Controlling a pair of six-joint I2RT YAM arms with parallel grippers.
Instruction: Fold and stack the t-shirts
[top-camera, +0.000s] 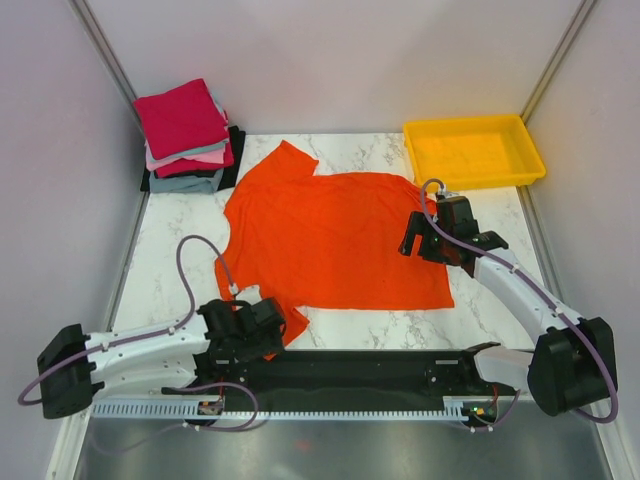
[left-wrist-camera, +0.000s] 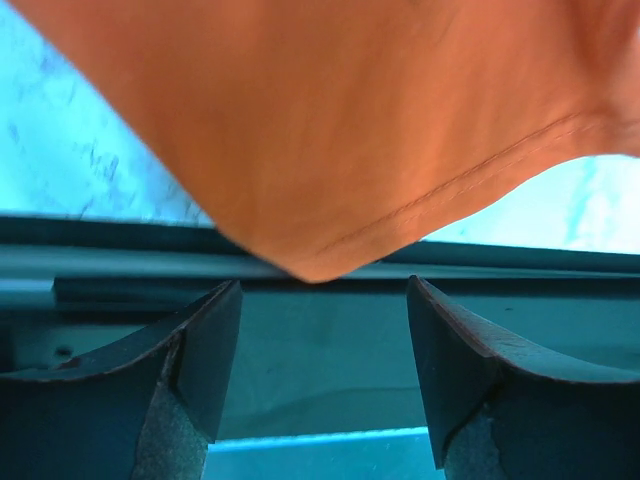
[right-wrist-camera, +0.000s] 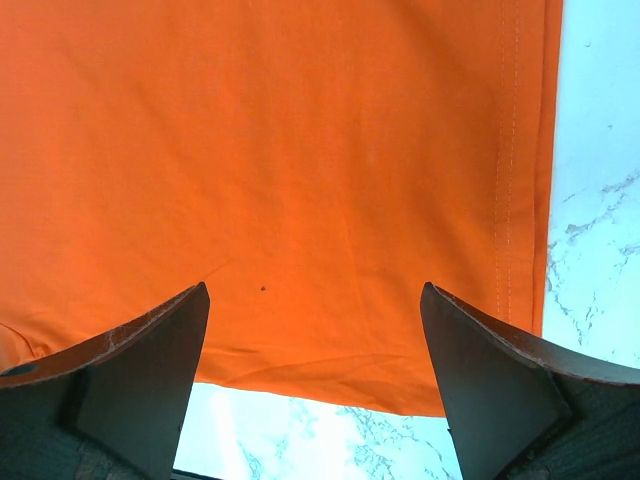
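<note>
Left wrist view: the left gripper (left-wrist-camera: 322, 292) has its two dark jaws spread well apart with nothing between them. Just ahead of them hangs the pointed corner of a sleeve, part of a bright orange-red, soft cloth, short-sleeved t-shirt (left-wrist-camera: 350, 120). On the other side, the right gripper (right-wrist-camera: 312, 290) is spread very wide and also grips nothing. It hovers over the shirt's stitched hem corner, with white marble-patterned tabletop (right-wrist-camera: 600, 250) showing beside it.

From above, the shirt lies unfolded and mostly flat in the middle of the table, with one sleeve toward the far side, the other at the near left, and the hem to the right. Its cloth looks thin and smooth, with faint ripples.

Folding of this shirt seems only about to begin. Next, each gripper likely needs to lower and pinch its edge, then lift evenly so the cloth does not bunch.

At the far left corner sits a stack of folded crimson, pink, grey-blue and black t-shirts (top-camera: 185, 140). A shallow yellow plastic tray (top-camera: 412, 150) sits at the far right
</note>
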